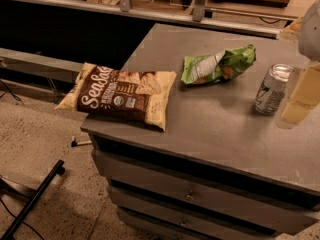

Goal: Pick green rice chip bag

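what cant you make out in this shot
Camera view:
claw, at right edge beside the can: cut off by the frame, blurred.
green bag: label text too small, creased.
can: print blurred.
drawers: lower ones cut off by bottom edge.

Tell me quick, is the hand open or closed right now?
Hand: at the right edge, beside the can; open or closed cannot be told.

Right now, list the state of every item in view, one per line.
green rice chip bag: crumpled, lying flat, not held.
brown-and-cream bag: lying flat, partly past the edge of the cabinet top.
can: upright.
drawers: shut.
gripper: at the right, beside the can, off the green bag.
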Available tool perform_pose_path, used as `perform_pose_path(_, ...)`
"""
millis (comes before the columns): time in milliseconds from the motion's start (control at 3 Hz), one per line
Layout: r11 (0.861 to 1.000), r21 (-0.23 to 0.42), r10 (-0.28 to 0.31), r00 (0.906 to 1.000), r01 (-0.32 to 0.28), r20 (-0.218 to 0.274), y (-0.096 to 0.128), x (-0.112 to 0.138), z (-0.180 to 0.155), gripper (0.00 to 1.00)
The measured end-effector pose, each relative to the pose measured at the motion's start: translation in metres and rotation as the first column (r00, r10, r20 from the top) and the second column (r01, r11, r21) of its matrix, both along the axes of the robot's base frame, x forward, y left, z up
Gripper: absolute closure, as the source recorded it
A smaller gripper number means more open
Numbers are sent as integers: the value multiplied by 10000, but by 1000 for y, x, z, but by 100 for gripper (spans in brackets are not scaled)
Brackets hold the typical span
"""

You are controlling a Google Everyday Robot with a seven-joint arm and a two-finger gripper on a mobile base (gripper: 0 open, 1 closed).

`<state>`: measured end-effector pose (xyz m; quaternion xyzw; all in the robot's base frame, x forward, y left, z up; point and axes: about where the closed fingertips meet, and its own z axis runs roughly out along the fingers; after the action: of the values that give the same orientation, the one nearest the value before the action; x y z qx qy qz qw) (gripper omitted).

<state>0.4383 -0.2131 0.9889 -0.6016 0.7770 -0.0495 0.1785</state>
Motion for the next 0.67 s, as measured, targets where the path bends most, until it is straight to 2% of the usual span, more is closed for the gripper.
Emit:
perform_pose_path(333, 10000, 0, 0, 10000, 0, 2, 0, 0, 0, 0)
perform_pose_path(667, 9978, 127, 654, 9976, -657, 215, 15, 11, 1, 0)
